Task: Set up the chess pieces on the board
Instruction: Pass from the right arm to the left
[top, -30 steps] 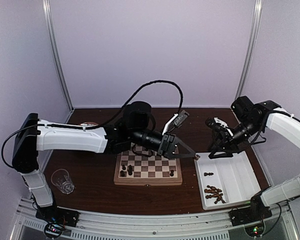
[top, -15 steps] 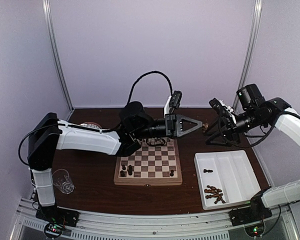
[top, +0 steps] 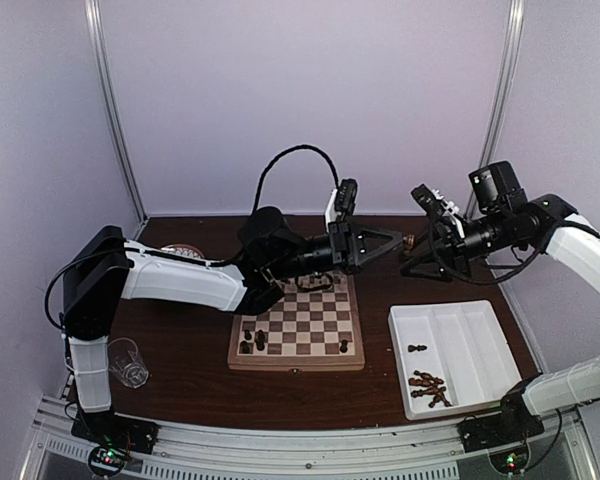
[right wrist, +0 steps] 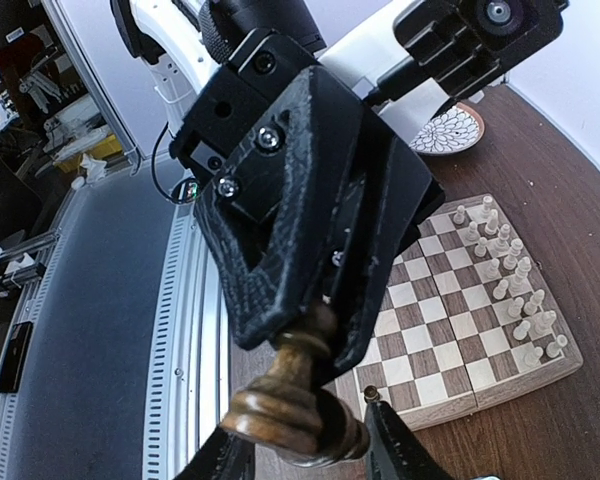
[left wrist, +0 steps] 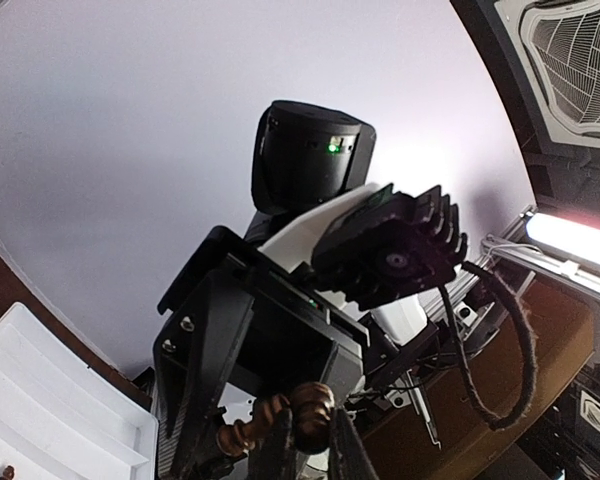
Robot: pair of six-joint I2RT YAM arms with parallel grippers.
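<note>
While the left gripper [top: 398,243] is clamped on a dark chess piece [right wrist: 298,400], its top hidden, the right gripper [right wrist: 305,455], fingers [right wrist: 388,445] cropped, flanks the base, grip unclear.

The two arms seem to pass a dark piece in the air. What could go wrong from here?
The left gripper pinches the dark piece only at its top; if it opens before the right gripper closes on the base, the piece may fall. Falling near the board, it could topple the cream pieces standing there.
</note>
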